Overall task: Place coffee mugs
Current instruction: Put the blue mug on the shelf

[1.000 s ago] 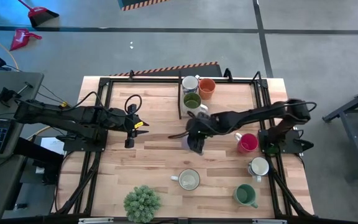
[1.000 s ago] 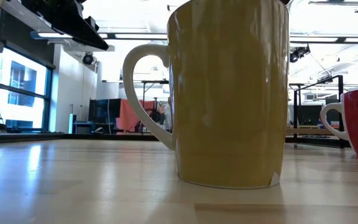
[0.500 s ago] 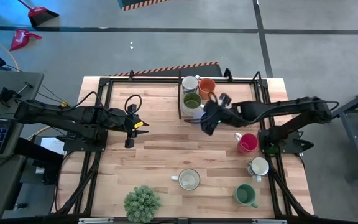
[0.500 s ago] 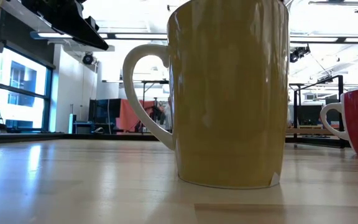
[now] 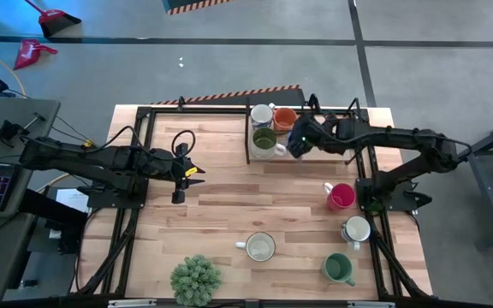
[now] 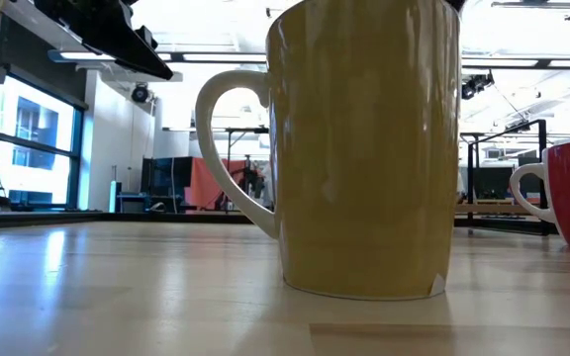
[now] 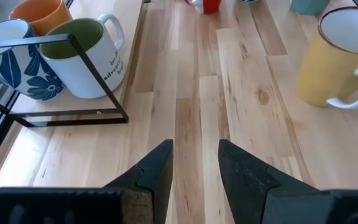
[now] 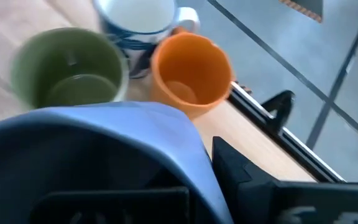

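On the wooden counter [image 5: 221,214], the left pincer [image 5: 193,172] waits at the left side, its fingers slightly spread and holding nothing. At the back centre, a white-and-blue mug [image 5: 262,114], an olive green mug [image 5: 264,139] and an orange mug [image 5: 284,119] stand clustered. Just beside them on the right, the right pincer [image 5: 298,141] is pinching a blue-grey mug [image 8: 104,155].

Right gripper [image 5: 298,141] clamped shut, left gripper [image 5: 197,171] parted
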`<action>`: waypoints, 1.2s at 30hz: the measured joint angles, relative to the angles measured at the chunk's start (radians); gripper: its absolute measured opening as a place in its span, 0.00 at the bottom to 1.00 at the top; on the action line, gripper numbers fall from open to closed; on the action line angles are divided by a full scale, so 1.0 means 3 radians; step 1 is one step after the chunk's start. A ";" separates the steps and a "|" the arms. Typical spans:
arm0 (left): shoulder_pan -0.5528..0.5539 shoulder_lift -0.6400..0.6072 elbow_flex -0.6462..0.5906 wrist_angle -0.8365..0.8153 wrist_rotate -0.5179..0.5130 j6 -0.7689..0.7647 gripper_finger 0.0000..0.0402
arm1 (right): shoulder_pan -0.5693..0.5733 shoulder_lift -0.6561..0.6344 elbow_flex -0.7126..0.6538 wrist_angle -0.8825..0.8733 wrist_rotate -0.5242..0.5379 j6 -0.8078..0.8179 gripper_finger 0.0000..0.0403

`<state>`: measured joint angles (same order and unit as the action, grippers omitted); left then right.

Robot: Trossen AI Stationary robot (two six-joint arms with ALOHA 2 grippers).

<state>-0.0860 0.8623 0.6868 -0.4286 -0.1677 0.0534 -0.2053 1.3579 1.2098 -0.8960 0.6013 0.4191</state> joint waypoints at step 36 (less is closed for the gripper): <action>0.0001 0.0000 -0.0003 0.0001 0.0000 -0.0001 0.29 | -0.0387 0.0671 -0.0161 0.0264 -0.0441 0.0244 0.01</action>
<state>-0.0858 0.8623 0.6861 -0.4282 -0.1677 0.0532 -0.3214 1.5593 1.1614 -0.8168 0.4689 0.4923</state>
